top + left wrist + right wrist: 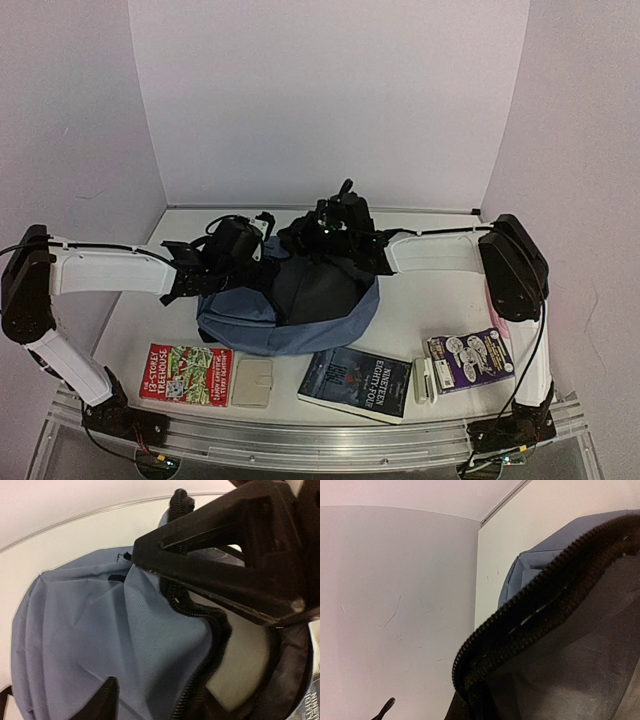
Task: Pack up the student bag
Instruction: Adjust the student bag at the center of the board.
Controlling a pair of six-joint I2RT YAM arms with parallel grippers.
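Behind the books [355, 383] along the desk's [430, 300] near edge, the student bag [300, 320] lies mid-desk with its mouth unzipped. The left claw [121, 625], fingers apart, hangs over its blue left side. Farther back, the right claw [322, 232] is pinched together on the zippered rim.

Top view looks down from behind; both wrist views crowd the student bag [240, 315].
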